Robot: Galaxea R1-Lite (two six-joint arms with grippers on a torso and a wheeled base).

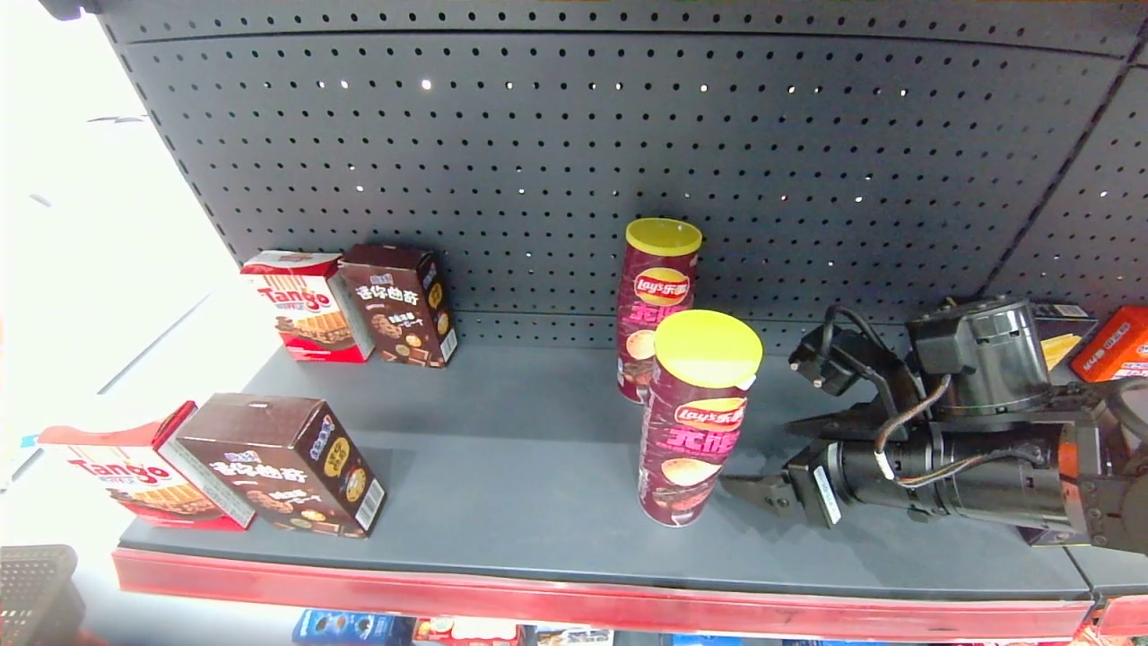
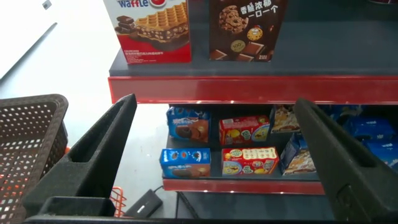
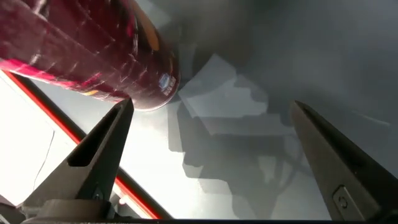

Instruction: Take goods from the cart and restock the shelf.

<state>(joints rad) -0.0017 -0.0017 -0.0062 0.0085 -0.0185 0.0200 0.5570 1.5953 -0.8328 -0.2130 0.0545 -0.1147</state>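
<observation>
Black fingers of the right gripper (image 1: 762, 458) lie low over the shelf (image 1: 502, 467) toward its right end, spread wide with nothing between them. One fingertip (image 3: 121, 112) sits just beside the foot of the front crisp can (image 1: 695, 422); it looks a hair clear, though it is too close to be sure. That maroon can stands upright under a yellow lid, near the middle of the front edge. A second crisp can (image 1: 656, 301) stands upright behind it, nearer the pegboard back (image 1: 574, 135).

Toward the left front corner lie a wafer box (image 1: 134, 480) and a brown cookie box (image 1: 287, 462).

The left gripper (image 2: 214, 106) hangs lower, fingers parted and empty, facing the lower shelves' biscuit packs (image 2: 249, 143), with a dark basket (image 2: 31, 137) beside it.
</observation>
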